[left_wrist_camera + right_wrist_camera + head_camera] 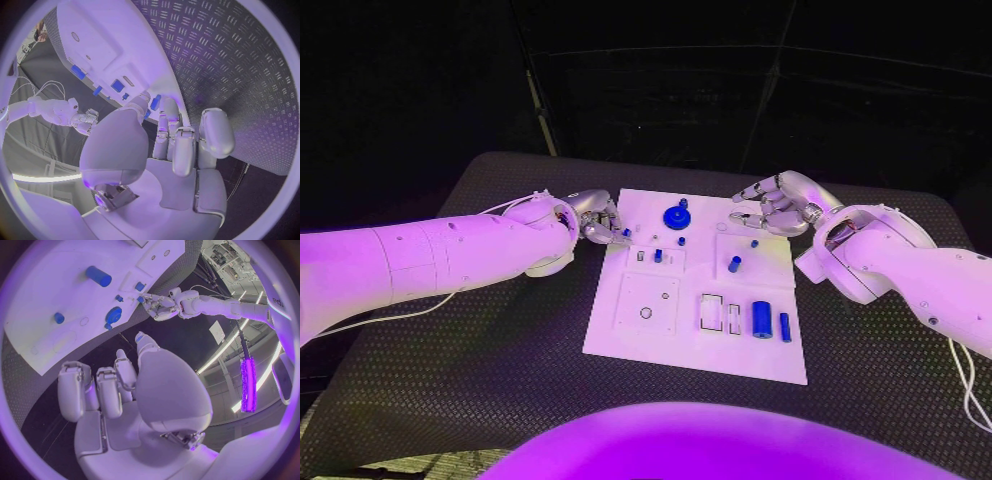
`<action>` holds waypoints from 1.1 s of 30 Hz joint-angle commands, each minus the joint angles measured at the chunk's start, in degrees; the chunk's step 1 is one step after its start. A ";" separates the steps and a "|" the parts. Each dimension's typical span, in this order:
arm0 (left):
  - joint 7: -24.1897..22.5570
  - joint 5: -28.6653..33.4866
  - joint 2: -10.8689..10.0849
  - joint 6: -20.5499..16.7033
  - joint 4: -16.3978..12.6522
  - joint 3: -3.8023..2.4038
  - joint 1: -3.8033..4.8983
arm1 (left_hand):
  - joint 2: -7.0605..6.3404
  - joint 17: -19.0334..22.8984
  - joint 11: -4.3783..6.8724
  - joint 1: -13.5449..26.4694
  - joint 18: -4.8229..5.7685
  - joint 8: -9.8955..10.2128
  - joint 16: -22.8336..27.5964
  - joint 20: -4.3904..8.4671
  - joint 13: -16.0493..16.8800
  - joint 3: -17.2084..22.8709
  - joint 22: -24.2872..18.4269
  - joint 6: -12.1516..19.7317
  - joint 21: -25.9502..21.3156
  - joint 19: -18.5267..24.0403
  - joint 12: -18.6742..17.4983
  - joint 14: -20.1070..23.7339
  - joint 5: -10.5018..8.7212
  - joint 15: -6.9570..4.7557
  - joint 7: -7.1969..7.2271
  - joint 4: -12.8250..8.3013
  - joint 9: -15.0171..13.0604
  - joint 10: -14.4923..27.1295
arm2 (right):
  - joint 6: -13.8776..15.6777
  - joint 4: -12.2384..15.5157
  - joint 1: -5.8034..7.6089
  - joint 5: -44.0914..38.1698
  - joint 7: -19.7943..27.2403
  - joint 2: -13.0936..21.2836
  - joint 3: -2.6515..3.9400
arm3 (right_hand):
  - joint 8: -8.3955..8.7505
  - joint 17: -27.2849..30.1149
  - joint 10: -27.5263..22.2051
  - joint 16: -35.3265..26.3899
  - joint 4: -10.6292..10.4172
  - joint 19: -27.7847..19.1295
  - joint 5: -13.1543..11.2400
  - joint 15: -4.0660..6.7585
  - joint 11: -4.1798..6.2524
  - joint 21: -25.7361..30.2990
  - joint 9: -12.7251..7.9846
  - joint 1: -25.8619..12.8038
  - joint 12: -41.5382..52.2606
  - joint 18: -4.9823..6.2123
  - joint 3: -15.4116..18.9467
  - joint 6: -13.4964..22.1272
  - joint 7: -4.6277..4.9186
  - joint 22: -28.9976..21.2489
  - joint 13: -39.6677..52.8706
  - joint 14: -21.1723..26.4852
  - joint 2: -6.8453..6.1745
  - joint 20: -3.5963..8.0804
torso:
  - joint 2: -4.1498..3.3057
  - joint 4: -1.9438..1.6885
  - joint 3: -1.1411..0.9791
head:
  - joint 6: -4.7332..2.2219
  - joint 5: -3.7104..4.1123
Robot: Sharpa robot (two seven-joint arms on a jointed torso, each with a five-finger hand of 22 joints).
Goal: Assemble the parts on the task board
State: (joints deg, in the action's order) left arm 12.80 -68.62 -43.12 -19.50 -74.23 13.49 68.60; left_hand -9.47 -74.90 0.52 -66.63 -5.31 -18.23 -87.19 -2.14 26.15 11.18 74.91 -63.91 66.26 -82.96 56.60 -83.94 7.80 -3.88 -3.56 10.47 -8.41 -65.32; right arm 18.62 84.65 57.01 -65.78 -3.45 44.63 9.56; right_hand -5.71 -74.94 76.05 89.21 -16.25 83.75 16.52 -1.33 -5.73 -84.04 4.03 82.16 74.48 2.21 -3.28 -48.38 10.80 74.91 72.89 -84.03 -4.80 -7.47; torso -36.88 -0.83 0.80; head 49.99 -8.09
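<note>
Between my two hands sits the task board [635, 330], a white plate lying flat on the black tabletop [473, 400]. At its far end, roughly midway between the hands, I see a round blue part [678, 214] with a knob standing on the board. Nearer the right hand, a short blue cylinder [734, 263] stands in the board; further toward me on that side lie a larger blue cylinder [762, 318] and a slim blue piece [786, 327] just beside it.

Left hand [596, 218] is at the board's far left edge. Its fingertips pinch a small blue part [155, 102]; the left wrist view shows the blue piece between thumb and finger just off the board's edge.

Right hand [783, 203] hovers at the board's far right corner, off the plate, fingers curled inward. I see nothing in it in the right wrist view; it reads as closed on nothing.
</note>
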 commanded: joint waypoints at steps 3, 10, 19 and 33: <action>0.84 1.35 -1.25 3.97 -0.82 0.07 0.46 | -0.17 -7.16 -0.23 0.46 -0.08 0.00 0.24 -0.05 0.08 -2.76 -0.22 0.75 -2.72 0.69 0.47 -4.39 0.12 -0.08 -0.43 1.80 0.23 0.68 | -0.34 -0.01 0.07 0.08 0.49 -0.08 0.02 | -0.20 -13.44 -0.23 -0.18 -0.02 -0.15 0.15 0.03 0.00 0.19 -0.04 -0.48 0.20 0.60 0.19 0.41 0.00 1.39 -0.02 -5.42 0.03 0.22 | -0.01 0.00 0.00 | -0.02 0.20; 1.75 5.49 -4.05 14.43 -3.36 -0.03 4.87 | 1.25 -5.71 -1.50 1.41 -0.53 -0.25 0.88 -0.97 0.12 -10.47 -1.62 4.78 -5.61 1.48 1.33 -4.04 0.08 0.94 -1.87 6.21 0.39 1.45 | -0.46 -0.30 0.06 0.09 0.44 -0.18 0.02 | -0.20 -13.44 -0.23 -0.18 -0.02 -0.15 0.15 0.03 0.00 0.19 -0.04 -0.48 0.20 0.60 0.19 0.41 0.00 1.39 -0.02 -5.42 0.03 0.22 | 0.04 0.12 -0.08 | -0.13 0.14; 5.24 6.92 -5.74 27.99 -4.89 -0.04 11.48 | 3.51 -4.95 -0.46 2.03 -0.79 -5.92 1.28 -0.44 1.20 -15.30 -2.15 3.77 -6.87 1.46 3.28 -3.91 0.17 0.16 -0.59 6.37 -2.51 1.06 | -0.61 -0.56 0.07 0.20 0.38 -0.47 0.01 | -0.20 -13.47 -0.21 -0.16 -0.01 -0.14 0.16 0.03 -0.01 0.18 -0.04 -0.50 0.24 0.60 0.20 0.44 0.01 1.42 0.00 -5.43 0.05 0.22 | -0.01 0.09 -0.06 | -0.46 0.24; 10.83 10.48 1.04 41.98 2.30 0.01 15.98 | 8.85 -0.19 -1.10 -0.34 -1.70 -10.44 3.61 -0.72 0.57 -16.35 -5.47 9.51 -13.37 3.41 3.23 -2.46 0.18 0.63 -1.28 6.25 -6.12 4.27 | -0.99 -0.81 0.08 0.29 0.27 -0.88 -0.03 | -0.20 -13.47 -0.21 -0.16 -0.01 -0.14 0.16 0.03 -0.01 0.18 -0.04 -0.50 0.24 0.60 0.20 0.44 0.01 1.42 0.00 -5.43 0.05 0.22 | -0.08 0.12 -0.04 | -0.96 0.54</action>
State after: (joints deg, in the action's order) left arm 20.45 -60.31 -42.40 15.71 -72.42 13.50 84.47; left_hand -0.88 -74.90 -0.64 -67.06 -6.25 -28.54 -83.83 -2.87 26.77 -4.98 69.50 -54.69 53.10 -79.96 59.93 -84.17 7.80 -3.47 -4.89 16.75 -14.54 -61.48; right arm 18.16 83.77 56.99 -65.70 -3.49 43.83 9.51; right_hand -5.71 -74.92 76.05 89.21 -16.25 83.74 16.52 -1.33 -5.73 -84.04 4.03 82.16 74.48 2.21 -3.28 -48.38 10.80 74.90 72.90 -84.03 -4.80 -7.47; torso -36.94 -0.74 0.75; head 49.09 -7.50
